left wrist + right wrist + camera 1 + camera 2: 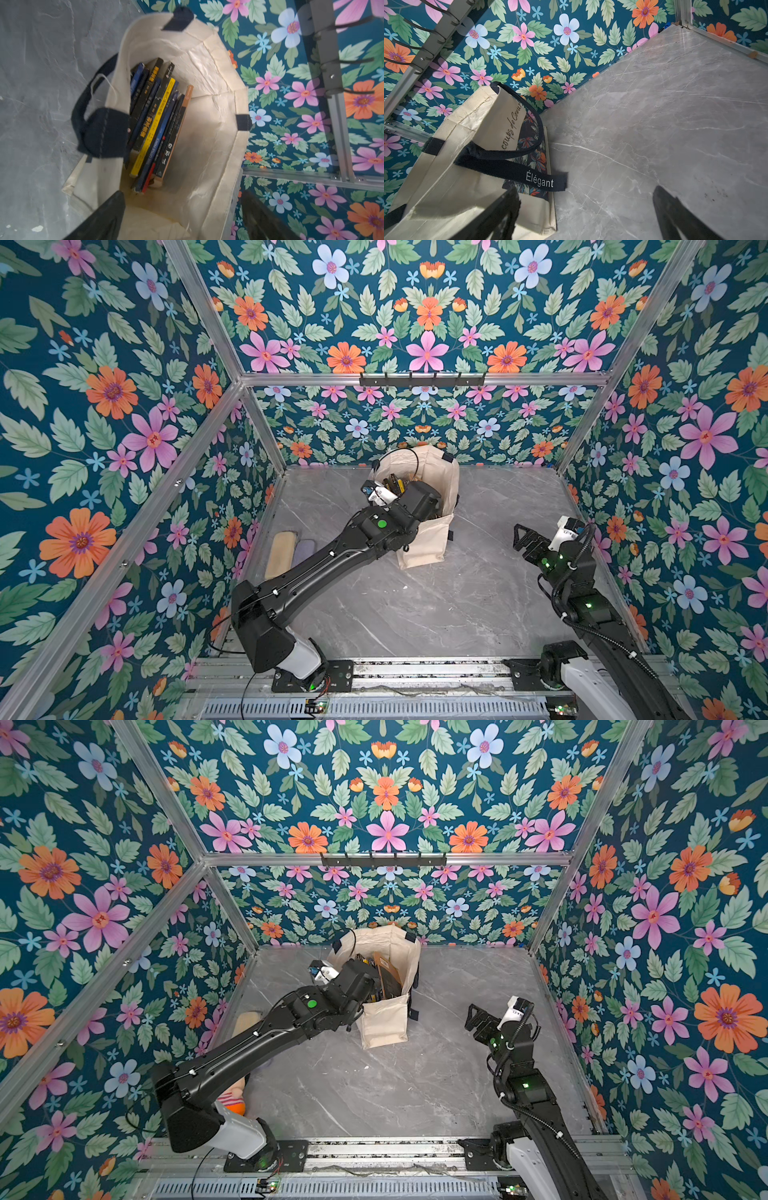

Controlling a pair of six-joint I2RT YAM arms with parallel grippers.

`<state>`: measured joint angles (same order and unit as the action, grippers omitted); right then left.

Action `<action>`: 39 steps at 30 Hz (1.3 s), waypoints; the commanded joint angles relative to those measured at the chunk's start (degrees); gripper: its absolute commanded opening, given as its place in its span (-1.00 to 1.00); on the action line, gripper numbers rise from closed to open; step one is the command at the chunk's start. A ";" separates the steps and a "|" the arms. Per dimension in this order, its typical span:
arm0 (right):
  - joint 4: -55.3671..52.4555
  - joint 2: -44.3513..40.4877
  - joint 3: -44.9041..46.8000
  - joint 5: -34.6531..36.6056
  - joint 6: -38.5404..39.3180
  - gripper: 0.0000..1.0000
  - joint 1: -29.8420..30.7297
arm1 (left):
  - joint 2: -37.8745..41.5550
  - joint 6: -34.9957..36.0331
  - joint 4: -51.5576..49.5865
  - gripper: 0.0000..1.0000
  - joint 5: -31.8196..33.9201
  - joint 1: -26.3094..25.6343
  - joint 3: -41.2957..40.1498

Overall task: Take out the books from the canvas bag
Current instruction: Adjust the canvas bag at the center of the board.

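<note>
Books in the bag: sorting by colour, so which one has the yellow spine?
The yellow-spined book, mid-row between a black spine and a dark blue one; no other is yellow.

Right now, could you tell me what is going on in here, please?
The left claw hangs open above the mouth of the canvas bag, which stands upright on the grey table. The books stand spine-up inside it, none gripped yet. The right claw sits open off to the side, holding nothing.
</note>
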<state>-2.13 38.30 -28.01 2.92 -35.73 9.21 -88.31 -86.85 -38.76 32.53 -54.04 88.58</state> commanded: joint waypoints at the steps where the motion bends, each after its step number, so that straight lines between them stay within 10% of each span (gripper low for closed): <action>1: 1.50 0.38 -0.09 -0.73 0.22 0.98 0.34 | -1.35 -1.76 -0.50 0.78 0.38 -0.49 -0.19; 39: 1.92 2.12 -0.13 -0.92 0.95 0.98 1.77 | -6.12 -15.05 -6.81 0.70 11.20 -9.04 4.48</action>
<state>-1.32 40.12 -28.01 2.09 -34.68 10.83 -94.17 -100.47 -44.34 41.45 -63.75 93.21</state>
